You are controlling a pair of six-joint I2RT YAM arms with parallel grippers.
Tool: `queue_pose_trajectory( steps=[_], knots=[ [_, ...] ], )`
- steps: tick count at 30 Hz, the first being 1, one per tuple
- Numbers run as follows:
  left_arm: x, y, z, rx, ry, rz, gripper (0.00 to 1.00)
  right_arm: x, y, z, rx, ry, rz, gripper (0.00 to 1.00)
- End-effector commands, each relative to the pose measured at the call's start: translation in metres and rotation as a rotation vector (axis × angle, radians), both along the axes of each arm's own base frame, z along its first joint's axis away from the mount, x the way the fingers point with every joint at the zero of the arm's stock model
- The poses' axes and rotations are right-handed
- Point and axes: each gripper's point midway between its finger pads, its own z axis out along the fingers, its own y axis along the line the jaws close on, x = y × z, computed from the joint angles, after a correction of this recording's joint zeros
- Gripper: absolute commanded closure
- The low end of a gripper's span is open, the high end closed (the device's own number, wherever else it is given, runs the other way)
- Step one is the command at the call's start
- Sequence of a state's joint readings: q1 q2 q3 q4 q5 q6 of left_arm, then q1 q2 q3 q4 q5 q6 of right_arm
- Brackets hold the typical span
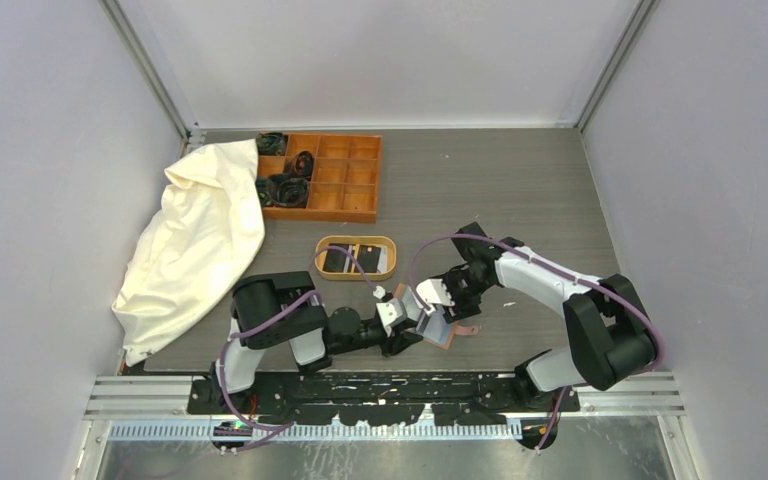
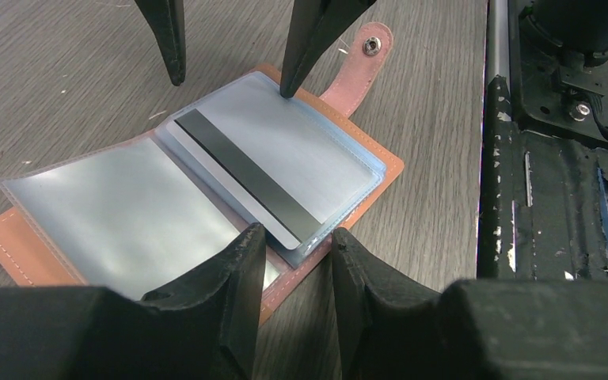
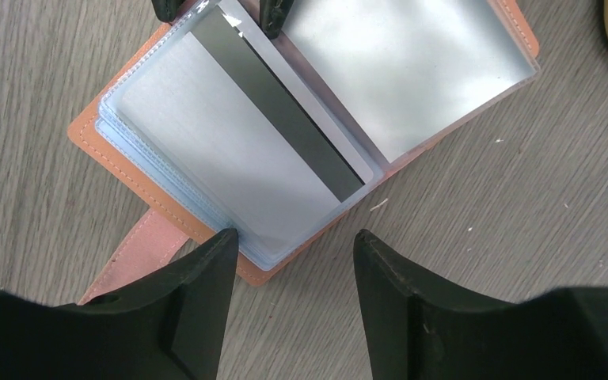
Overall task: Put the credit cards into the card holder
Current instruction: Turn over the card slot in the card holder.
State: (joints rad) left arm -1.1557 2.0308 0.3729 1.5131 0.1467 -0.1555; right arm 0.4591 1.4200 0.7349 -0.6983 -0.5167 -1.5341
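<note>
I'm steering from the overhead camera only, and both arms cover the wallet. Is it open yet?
Observer: Yes. The wallet lies flat and open, with its clear sleeves facing up.
Operator: Is a card on it?
Observer: One card with a black stripe lies on the half next to the snap strap. I can't tell whether it is inside a sleeve.
Operator: Is either hand pinching that card?
Observer: No. The left hand and the right hand both have their fingers apart, with nothing pinched.
</note>
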Motion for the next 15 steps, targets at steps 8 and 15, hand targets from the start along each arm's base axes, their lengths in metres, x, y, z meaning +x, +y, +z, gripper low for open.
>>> queue_pose_trajectory(
  steps=[8,15],
  knots=[
    [-0.017,0.002,-0.036,0.097,0.094,-0.067,0.6,0.007,0.01,0.002,0.018,-0.029,-0.029,0.44],
    [-0.017,0.002,-0.038,0.098,0.105,-0.066,0.56,0.009,0.019,0.013,0.072,-0.015,-0.076,0.48]
  ],
)
